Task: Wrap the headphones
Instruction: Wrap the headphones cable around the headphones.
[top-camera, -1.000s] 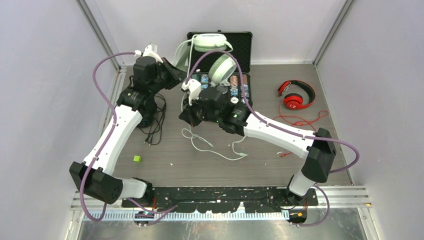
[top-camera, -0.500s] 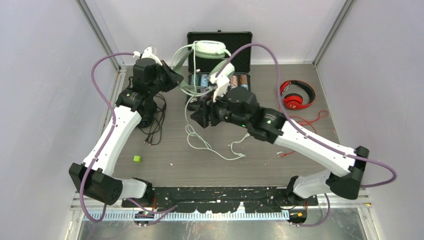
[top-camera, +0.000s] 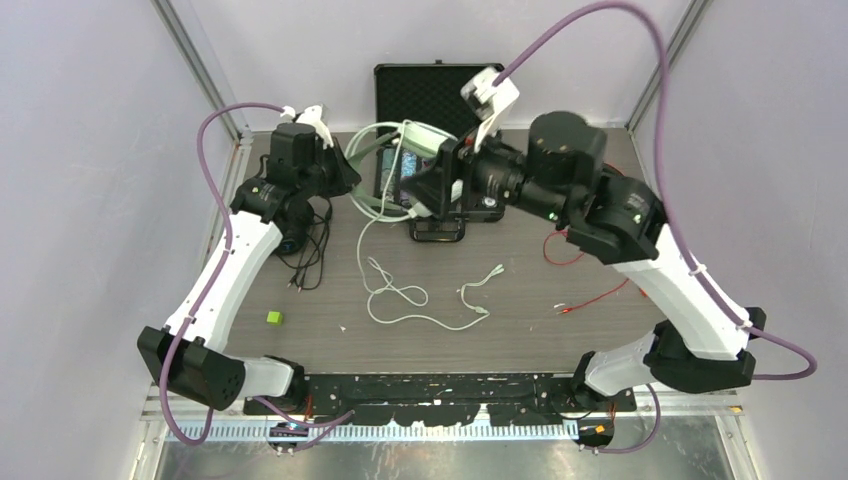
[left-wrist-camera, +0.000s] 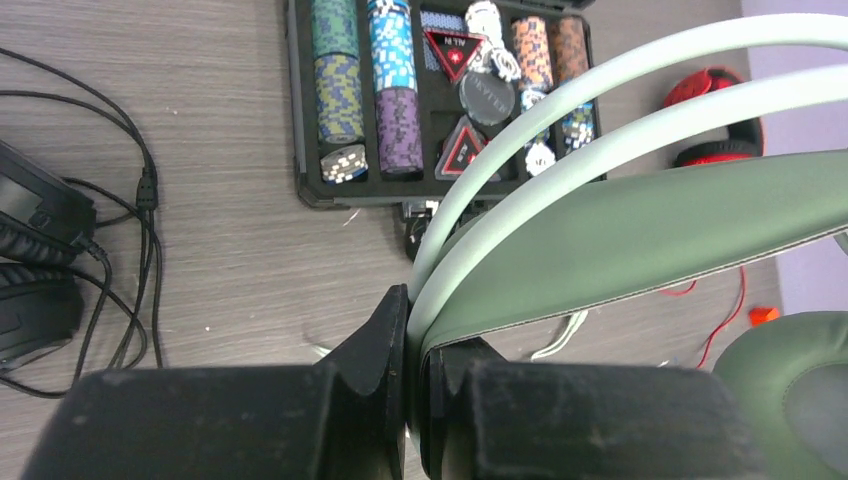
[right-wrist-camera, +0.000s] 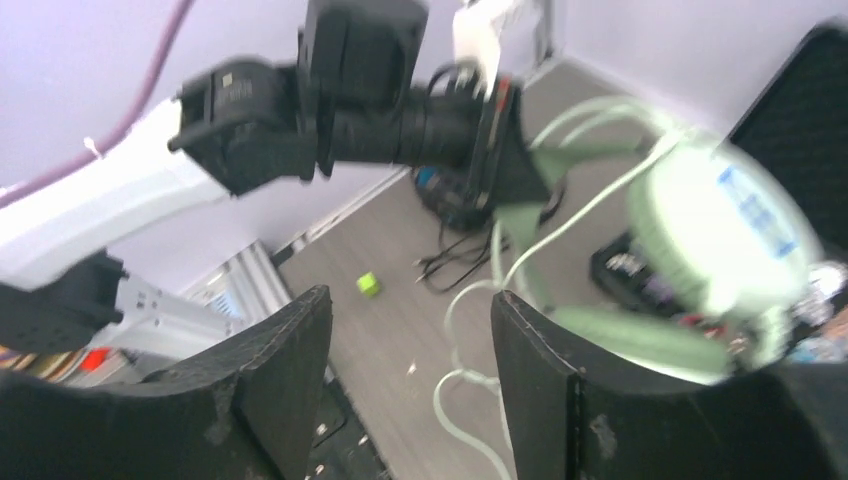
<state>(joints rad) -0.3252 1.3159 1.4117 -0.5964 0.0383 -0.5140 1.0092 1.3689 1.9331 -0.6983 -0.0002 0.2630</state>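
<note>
Left wrist — mint headphones (left-wrist-camera: 620, 240) pinched between left fingers (left-wrist-camera: 372, 350).

Soft, even light is falling from overhead, casting only faint shadows on the table (top-camera: 530, 332). The top view is reading sharp except for the moving right arm. In the left wrist view the mint-green headphones (left-wrist-camera: 640, 230), close to the lens, are looking slightly soft. The right wrist view is smearing with motion blur, and the headphones are glaring near-white there.

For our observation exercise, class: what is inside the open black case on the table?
Rows of coloured poker chips, two triangular markers and a round black disc fill the case. The mint headphones, held in front, hide part of its right side.
</note>
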